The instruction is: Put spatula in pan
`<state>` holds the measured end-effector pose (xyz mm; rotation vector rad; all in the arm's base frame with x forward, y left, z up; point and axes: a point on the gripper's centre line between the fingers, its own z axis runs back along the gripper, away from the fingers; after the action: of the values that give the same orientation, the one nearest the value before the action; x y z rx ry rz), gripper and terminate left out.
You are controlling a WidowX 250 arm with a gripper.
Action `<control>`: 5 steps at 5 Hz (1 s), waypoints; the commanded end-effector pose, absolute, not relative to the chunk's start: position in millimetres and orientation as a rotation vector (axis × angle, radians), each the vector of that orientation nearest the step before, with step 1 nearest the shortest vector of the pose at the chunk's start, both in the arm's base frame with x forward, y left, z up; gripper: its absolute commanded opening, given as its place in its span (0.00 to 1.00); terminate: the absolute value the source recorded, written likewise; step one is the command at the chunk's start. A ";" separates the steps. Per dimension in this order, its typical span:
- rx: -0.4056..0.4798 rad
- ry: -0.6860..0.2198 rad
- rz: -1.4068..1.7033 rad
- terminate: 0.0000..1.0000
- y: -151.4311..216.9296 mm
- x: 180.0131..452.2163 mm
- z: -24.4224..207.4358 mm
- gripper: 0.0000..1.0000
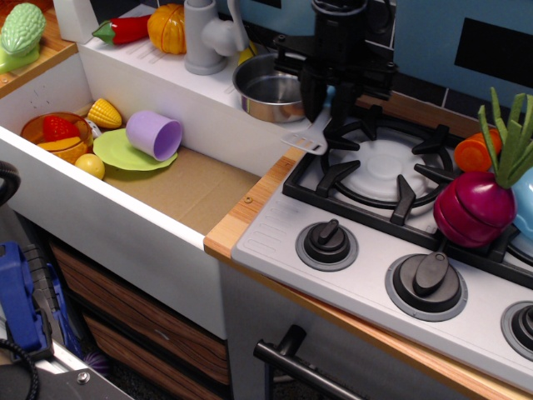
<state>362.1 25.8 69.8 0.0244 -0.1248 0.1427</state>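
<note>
My black gripper [323,107] hangs over the left edge of the stove, just right of the pan [268,87]. It is shut on the spatula: a bit of light blue handle shows between the fingers, and the grey slotted blade [306,140] hangs down below them over the wooden counter strip. The pan is a round shiny steel pot standing on the white ledge behind the sink; I see nothing inside it. The spatula is held in the air, a little right of and in front of the pan's rim.
A grey toy faucet [204,35] stands left of the pan. The sink [179,187] holds a purple cup [154,134], green plate, orange bowl with toy food. The stove's black grate [379,167] and knobs lie right; a purple onion [476,207] sits on the far burner.
</note>
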 end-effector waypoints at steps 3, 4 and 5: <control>-0.083 -0.081 0.100 0.00 88.5 385.4 95.8 0.00; -0.079 -0.073 0.084 0.00 96.8 390.0 96.0 0.00; -0.070 -0.084 0.073 0.00 102.8 392.5 92.8 0.00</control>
<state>390.1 99.6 64.8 -0.0651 -0.0605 0.0627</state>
